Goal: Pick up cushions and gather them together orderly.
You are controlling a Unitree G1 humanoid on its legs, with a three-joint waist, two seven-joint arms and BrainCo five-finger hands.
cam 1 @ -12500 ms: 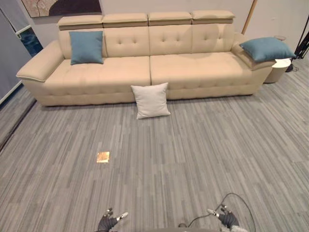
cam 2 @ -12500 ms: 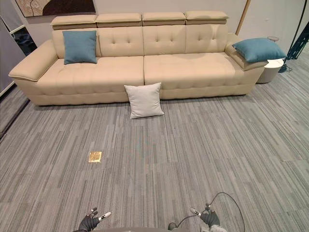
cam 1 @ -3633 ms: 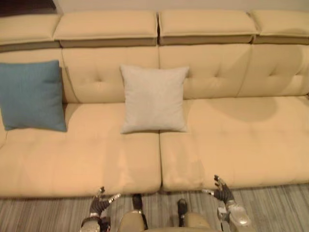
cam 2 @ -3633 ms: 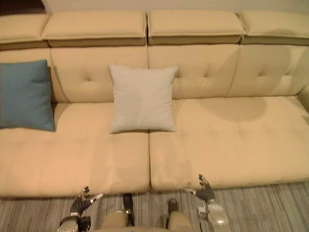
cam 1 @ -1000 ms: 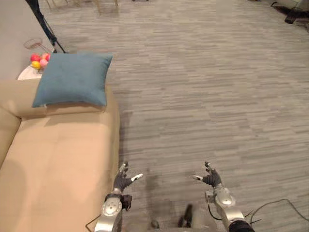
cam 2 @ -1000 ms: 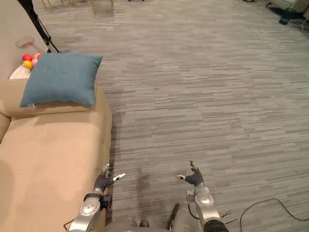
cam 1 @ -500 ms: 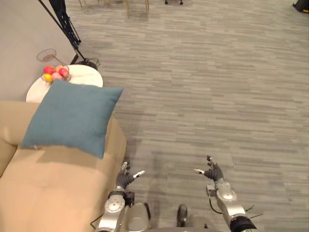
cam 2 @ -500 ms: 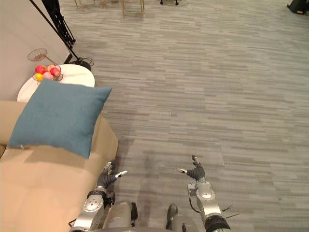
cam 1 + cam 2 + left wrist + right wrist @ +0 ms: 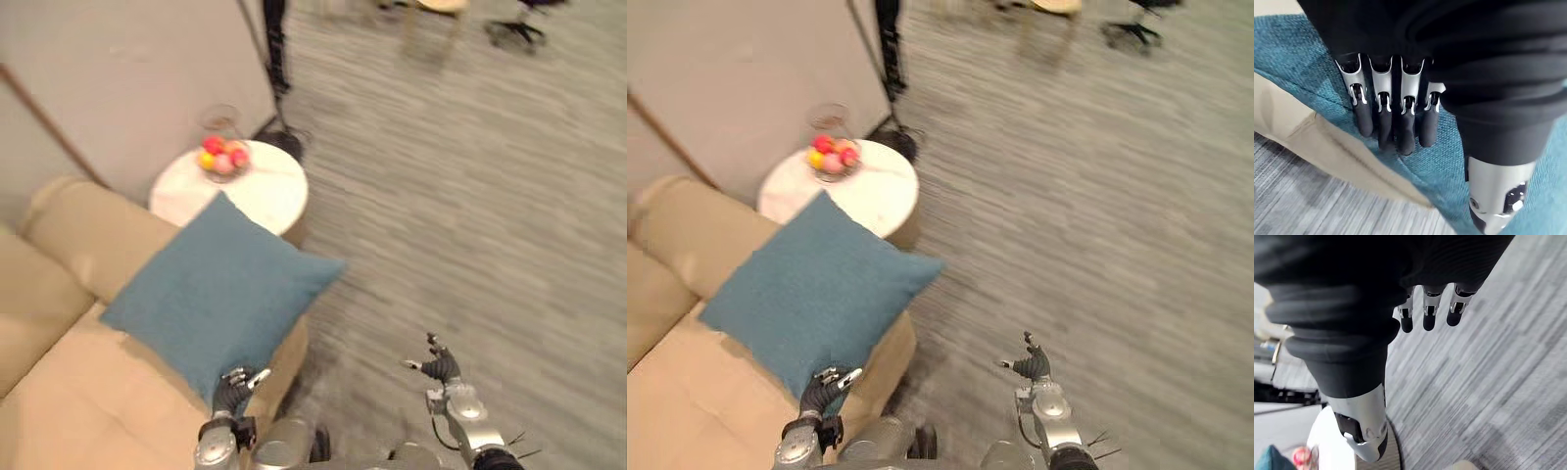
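Observation:
A blue cushion [image 9: 220, 294] lies tilted on the beige sofa's [image 9: 59, 392] end armrest, one corner overhanging the floor. My left hand [image 9: 233, 387] is at the cushion's near edge, open. In the left wrist view its straight fingers [image 9: 1383, 127] lie over the blue cushion [image 9: 1298, 58], above the sofa's edge [image 9: 1322, 147]; I cannot tell if they touch. My right hand [image 9: 441, 368] is open over the grey floor to the right, holding nothing, and its fingers [image 9: 1427, 316] are relaxed.
A round white side table [image 9: 265, 196] with a wire bowl of fruit [image 9: 223, 157] stands just beyond the armrest. A black stand [image 9: 274, 39] rises behind it by the wall. A wooden pole [image 9: 49, 127] leans at the left. Grey plank floor [image 9: 470, 225] stretches to the right.
The camera has swung, so the cushion, armrest and side table sit nearer the middle. My left hand, beside the armrest before, is now at the cushion's near edge. Both hands stay open.

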